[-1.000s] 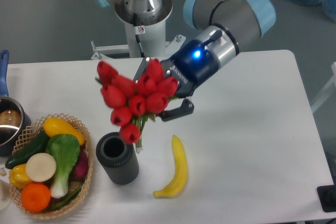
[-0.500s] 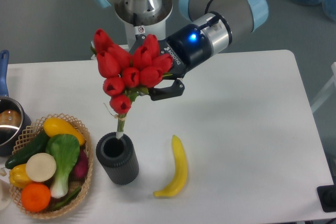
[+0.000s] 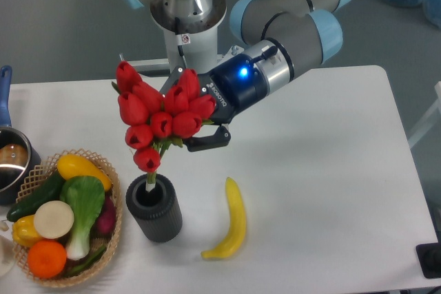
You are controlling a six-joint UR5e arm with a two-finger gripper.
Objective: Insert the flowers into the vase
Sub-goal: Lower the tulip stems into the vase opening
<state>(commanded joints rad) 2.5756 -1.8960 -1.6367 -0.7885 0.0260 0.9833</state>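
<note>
The vase [image 3: 154, 208] stands near the front of the table [image 3: 331, 191], with the basket [image 3: 103, 239] just to its left and the banana [image 3: 230, 221] to its right. The flowers [image 3: 160, 113] sit directly above the vase, stems reaching down into its mouth, with the gripper [image 3: 196, 118] at their right side. The pot [image 3: 9, 163] lies behind the basket at the table's left edge.

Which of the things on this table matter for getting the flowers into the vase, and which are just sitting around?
Part of the job:
flowers, held in the gripper
vase, stem tips at its mouth

Just lying about:
banana
wicker basket of vegetables and fruit
steel pot at the left edge
</note>
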